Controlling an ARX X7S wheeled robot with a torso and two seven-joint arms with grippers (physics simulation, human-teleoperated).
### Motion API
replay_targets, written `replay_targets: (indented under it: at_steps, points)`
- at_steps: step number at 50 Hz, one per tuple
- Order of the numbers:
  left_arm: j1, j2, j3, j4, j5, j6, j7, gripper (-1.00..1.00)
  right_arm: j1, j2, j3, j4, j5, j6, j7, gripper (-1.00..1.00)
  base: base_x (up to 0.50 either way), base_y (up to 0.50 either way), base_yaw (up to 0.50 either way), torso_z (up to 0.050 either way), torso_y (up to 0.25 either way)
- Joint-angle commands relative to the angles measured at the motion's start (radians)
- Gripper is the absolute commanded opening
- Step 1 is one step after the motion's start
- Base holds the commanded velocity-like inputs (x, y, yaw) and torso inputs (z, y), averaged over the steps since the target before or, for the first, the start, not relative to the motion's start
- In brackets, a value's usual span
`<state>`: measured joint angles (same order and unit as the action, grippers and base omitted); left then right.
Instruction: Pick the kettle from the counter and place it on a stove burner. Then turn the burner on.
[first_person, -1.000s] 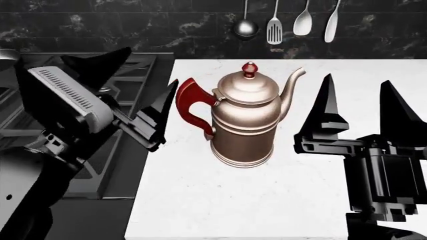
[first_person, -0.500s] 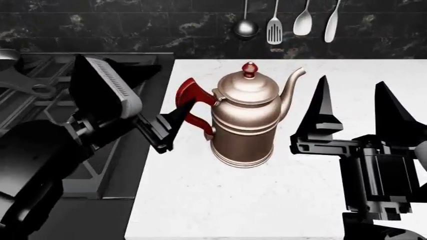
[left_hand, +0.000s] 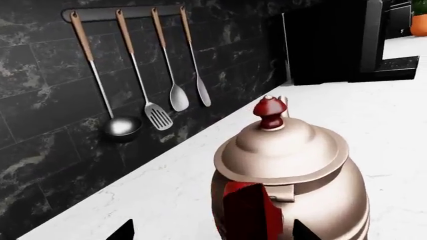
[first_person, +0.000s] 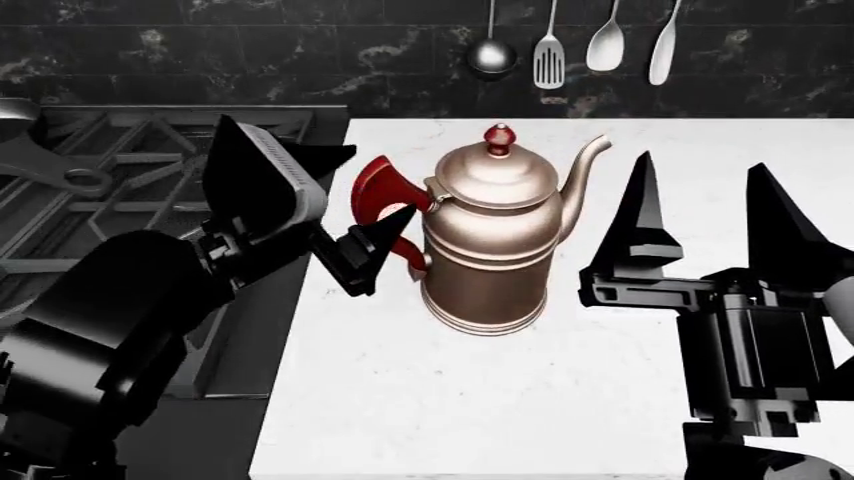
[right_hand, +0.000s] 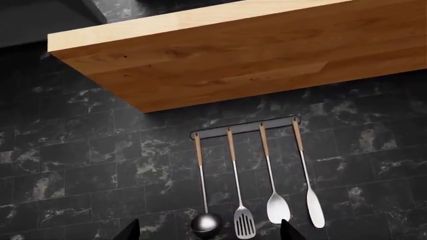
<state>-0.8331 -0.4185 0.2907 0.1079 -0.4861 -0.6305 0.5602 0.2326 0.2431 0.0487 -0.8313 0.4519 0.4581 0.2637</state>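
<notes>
- Head view: kettle (first_person: 487, 240) stands upright on the counter (first_person: 561, 400), just right of the stove's edge.
- My left gripper (first_person: 350, 222) is at the red handle (first_person: 384, 205), jaws apart, one finger either side. Can't confirm contact.
- Right gripper (first_person: 705, 215) points up beside the spout, jaws wide, holding nothing.
- Left wrist view: kettle lid close ahead, utensils (left_hand: 143, 75) hanging behind.

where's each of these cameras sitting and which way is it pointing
Head view: on the robot's head, looking forward and down at the counter and kettle; left gripper and right gripper both show.
Left wrist view: near the left gripper, close behind the kettle's red handle; two dark fingertips show.
Right wrist view: tilted up at the wall and wooden shelf; fingertips only.
All three share the hanging utensils.
</notes>
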Motion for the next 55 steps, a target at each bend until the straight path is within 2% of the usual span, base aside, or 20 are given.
replay_targets:
  at_steps: [1, 2, 24, 33, 55]
  points:
    - [-0.010, 0.033, 0.035, -0.053, 0.013, 0.039, 0.023, 1.00, 0.001, 0.013, -0.010, 0.004, 0.007, -0.010, 0.014, 1.00, 0.00, 0.00, 0.00, 0.000, 0.000]
    - [-0.009, 0.034, 0.037, -0.050, 0.012, 0.040, 0.025, -1.00, 0.000, 0.014, -0.010, 0.004, 0.007, -0.010, 0.015, 1.00, 0.00, 0.00, 0.00, 0.000, 0.000]
    - [0.038, 0.053, 0.001, 0.060, -0.023, 0.138, 0.021, -1.00, -0.004, 0.035, -0.023, 0.005, 0.013, -0.029, 0.036, 1.00, 0.00, 0.00, 0.00, 0.000, 0.000]
    - [0.002, 0.085, -0.042, 0.082, 0.012, 0.182, -0.068, -1.00, -0.004, 0.043, -0.027, 0.000, 0.019, -0.032, 0.046, 1.00, 0.00, 0.00, 0.00, 0.000, 0.000]
    - [-0.042, 0.119, -0.093, 0.073, 0.050, 0.219, -0.186, -1.00, -0.002, 0.055, -0.025, 0.009, 0.050, -0.045, 0.062, 1.00, 0.00, 0.00, 0.00, 0.000, 0.001]
